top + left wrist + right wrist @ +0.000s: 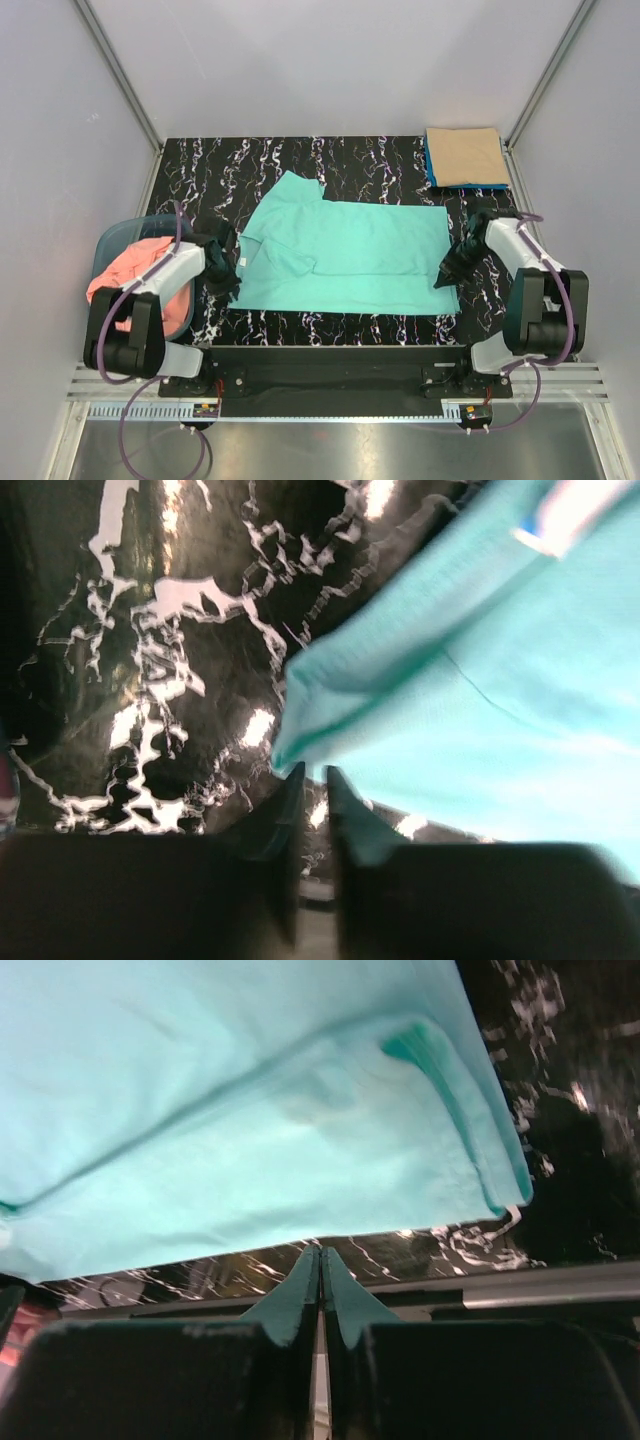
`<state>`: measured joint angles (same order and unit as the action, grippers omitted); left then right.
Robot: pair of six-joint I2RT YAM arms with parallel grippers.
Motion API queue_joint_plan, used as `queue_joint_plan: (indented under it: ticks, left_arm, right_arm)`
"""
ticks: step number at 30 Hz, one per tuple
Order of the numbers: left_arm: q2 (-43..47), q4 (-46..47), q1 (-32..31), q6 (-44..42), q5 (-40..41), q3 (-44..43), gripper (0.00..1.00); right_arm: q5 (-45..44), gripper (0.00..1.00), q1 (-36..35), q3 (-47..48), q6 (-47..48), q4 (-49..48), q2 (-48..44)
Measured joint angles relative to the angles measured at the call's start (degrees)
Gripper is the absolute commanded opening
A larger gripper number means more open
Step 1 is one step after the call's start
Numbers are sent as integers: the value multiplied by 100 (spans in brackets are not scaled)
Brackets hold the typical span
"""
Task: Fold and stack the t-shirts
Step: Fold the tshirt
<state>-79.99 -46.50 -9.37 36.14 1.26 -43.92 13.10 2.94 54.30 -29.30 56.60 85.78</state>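
Flanking turquoise-green t-shirt point(360, 255): basket point(110, 240), pink t-shirt point(135, 265), seemingly folded tan-beige t-shirt point(465, 155).

the left arm point(150, 300) reaches forward from its base and leans inward, wrist tipped down, the left gripper point(312, 790) holding its fingers a thin slit apart with nothing between them. the right arm point(530, 280) mirrors that pose, the right gripper point(321, 1260) pinched tight, tips touching, empty.

Bright, even overhead light; glare flecks the glossy table point(150, 600); wrist views are blurred.
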Motion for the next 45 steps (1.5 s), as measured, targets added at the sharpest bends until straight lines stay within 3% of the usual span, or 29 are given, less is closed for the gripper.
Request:
queue_joint_plan:
  ticks: [4,10,17,19,20,22,24,26,28,31,35,40,45]
  left_arm:
    - [450,-245,-114,-94,-151,-385,28]
    - [376,273,-203,-203,-640,-763,5]
    - [-695,741,-205,-205,-942,-813,0]
    - [-704,682,-205,-297,-894,-890,7]
    - [-704,645,-205,-358,-855,-1001,24]
    - [-702,634,-205,-551,-809,-1294,37]
    - [-699,721,-205,-750,-756,-1681,57]
    - [-708,887,-205,-938,-745,-2031,63]
    - [-793,1023,-205,-1147,-748,-2352,64]
    - [-1305,1163,-177,-1591,-743,-3053,58]
    - [-2199,1349,-31,-2100,-754,-3724,47]
    - [-3185,1303,240,-2546,-772,-4404,55]
    - [-3755,1322,385,-2776,-1010,-4878,55]
  right_arm:
    - [98,7,22,599,76,-105,407]
    - [131,2,105,850,175,-369,1285]
    - [-17,3,667,846,350,-498,1655]
    - [-76,6,837,833,380,-527,1690]
    - [-107,8,896,831,387,-531,1694]
    - [-103,17,931,831,396,-549,1690]
    - [-50,31,920,844,398,-553,1676]
    - [22,41,916,914,354,-546,1646]
    - [160,52,909,1106,273,-568,1631]
    - [313,59,909,1569,109,-710,1641]
    - [275,56,909,2500,-7,-852,1947]
    - [133,50,909,3560,-13,-942,2712]
    - [103,45,909,4170,26,-960,3392]
